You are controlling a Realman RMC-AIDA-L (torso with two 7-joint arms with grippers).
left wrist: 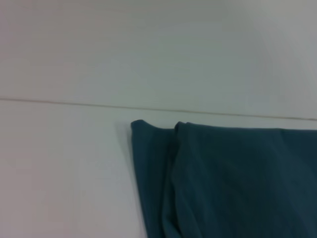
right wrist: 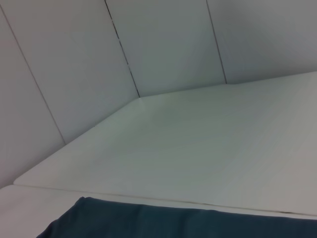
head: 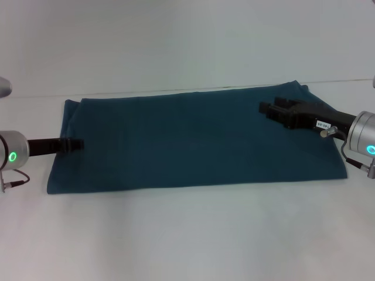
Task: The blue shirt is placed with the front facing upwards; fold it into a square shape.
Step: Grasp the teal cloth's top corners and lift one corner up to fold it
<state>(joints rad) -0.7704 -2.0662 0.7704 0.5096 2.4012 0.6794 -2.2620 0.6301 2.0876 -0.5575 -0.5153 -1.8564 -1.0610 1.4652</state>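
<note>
The blue shirt (head: 193, 140) lies flat on the white table as a long wide rectangle, plain teal side up, with no lettering showing. Its left end shows a folded layer edge in the left wrist view (left wrist: 223, 183). A strip of it also shows in the right wrist view (right wrist: 173, 223). My left gripper (head: 78, 144) is low at the shirt's left edge, about halfway along that edge. My right gripper (head: 273, 110) is over the shirt's far right part, open and holding nothing.
The white table (head: 187, 234) spreads wide in front of the shirt. Its far edge meets a pale panelled wall (right wrist: 163, 44) well behind the shirt. Nothing else lies on the table.
</note>
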